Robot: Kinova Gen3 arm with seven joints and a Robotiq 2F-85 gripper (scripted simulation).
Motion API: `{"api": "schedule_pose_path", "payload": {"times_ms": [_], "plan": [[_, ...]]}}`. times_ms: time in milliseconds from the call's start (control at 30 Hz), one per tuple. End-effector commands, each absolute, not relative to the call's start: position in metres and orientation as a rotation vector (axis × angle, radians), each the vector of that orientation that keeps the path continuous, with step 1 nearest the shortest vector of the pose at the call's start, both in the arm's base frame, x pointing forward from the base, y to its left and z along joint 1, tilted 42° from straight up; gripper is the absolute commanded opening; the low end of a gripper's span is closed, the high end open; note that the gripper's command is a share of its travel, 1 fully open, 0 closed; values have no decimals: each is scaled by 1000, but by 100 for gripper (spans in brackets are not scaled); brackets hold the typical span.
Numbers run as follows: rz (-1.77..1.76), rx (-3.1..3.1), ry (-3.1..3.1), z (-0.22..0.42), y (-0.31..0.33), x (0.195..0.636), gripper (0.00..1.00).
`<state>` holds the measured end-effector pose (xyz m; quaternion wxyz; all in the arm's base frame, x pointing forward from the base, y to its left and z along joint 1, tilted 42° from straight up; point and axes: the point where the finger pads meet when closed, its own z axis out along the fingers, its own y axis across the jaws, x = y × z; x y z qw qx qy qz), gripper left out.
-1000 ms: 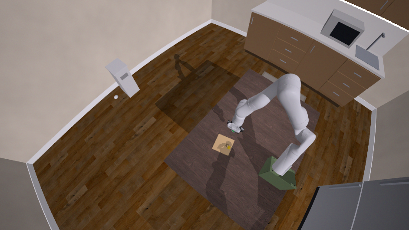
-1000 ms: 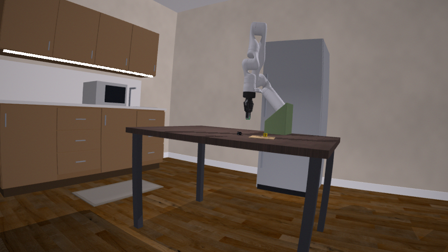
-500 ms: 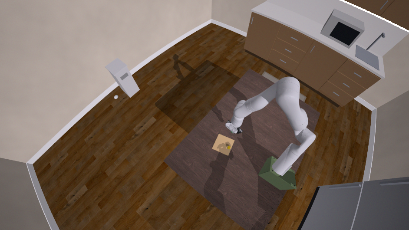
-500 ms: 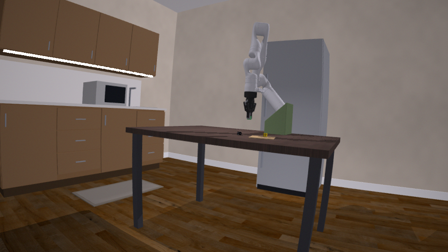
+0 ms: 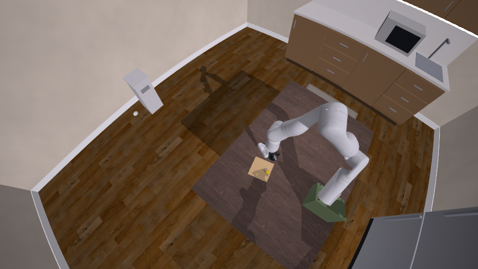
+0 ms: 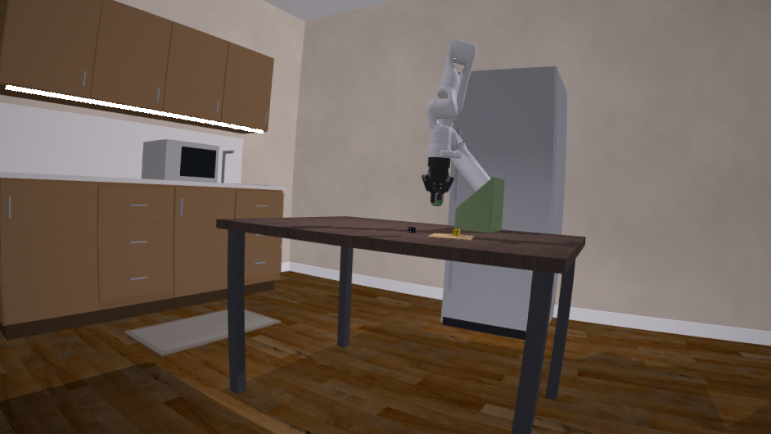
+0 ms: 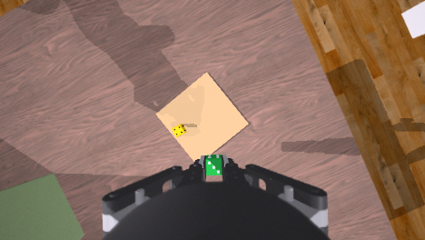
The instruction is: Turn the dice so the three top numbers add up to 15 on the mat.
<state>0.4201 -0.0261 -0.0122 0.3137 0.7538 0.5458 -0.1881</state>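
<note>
My gripper [image 7: 213,162] [image 6: 437,202] [image 5: 274,156] is shut on a green die [image 7: 213,166] [image 6: 437,202] and holds it high above the table, beside the near corner of the tan mat [image 7: 218,114] [image 5: 256,166] [image 6: 440,236]. The die's visible face shows three white pips. A yellow die [image 7: 180,130] [image 5: 267,171] [image 6: 456,232] lies flat on the mat near its left edge. A black die [image 6: 411,229] lies on the table off the mat, seen only in the exterior view.
The dark wooden table [image 5: 234,187] [image 6: 377,237] [image 7: 91,91] carries the green robot base [image 5: 326,204] [image 6: 480,207] [image 7: 36,209]. A fridge [image 6: 517,161] stands behind the table. Kitchen cabinets [image 6: 134,242] line the left wall.
</note>
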Motion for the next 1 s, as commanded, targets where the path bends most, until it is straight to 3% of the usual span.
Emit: {"api": "schedule_pose_path", "payload": {"times_ms": [0, 967], "plan": [[-480, 1998, 1373, -21, -18, 421, 15], [-34, 2357, 350, -105, 69, 416, 15]]}}
